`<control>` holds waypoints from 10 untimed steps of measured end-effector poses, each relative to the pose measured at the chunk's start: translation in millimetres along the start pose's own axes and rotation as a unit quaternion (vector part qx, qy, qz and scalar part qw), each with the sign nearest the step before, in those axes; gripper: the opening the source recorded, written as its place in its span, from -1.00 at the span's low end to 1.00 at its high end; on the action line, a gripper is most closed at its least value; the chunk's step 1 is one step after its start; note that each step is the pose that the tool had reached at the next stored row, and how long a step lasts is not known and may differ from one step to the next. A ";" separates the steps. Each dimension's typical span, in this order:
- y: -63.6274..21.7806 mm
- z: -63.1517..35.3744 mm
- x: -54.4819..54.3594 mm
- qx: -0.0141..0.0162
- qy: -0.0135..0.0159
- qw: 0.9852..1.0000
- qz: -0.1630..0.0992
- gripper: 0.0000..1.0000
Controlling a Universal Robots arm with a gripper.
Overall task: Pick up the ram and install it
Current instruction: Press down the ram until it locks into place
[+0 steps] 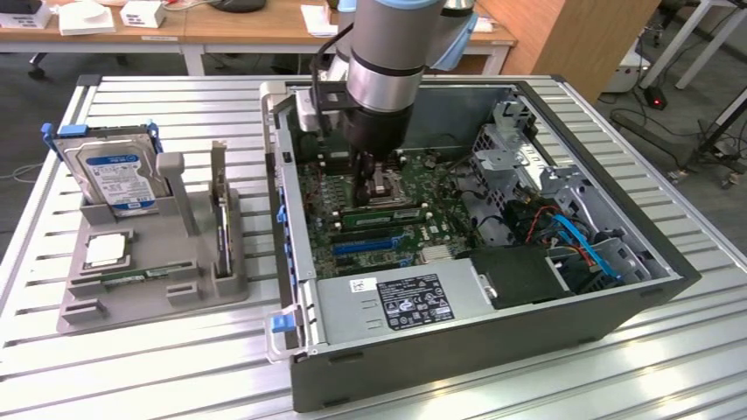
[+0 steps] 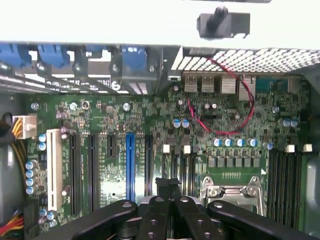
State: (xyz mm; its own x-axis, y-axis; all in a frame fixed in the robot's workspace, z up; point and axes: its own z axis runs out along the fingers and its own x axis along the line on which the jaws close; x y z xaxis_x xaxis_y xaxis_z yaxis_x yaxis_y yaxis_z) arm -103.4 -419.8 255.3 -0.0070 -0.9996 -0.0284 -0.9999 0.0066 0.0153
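Gripper (image 2: 167, 186) closed over motherboard (image 2: 150, 120) | slatted metal table (image 1: 164, 350) | wooden desks (image 1: 233, 26) behind

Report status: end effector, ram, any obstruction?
End effector shut, nothing held, low over the motherboard. Ram upright in a slot beside it; contact not clear. Nothing seen blocking.

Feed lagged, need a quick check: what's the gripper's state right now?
Gripper: jaws shut over the motherboard, nothing seen between them.
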 end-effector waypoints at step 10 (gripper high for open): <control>1.8 4.6 0.2 0.000 0.000 1.000 0.000 -0.81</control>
State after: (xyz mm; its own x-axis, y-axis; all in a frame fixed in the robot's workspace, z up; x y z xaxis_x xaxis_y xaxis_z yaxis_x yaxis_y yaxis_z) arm -105.3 -419.8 250.7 -0.0070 -0.9996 -0.0284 -0.9999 0.0065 0.0152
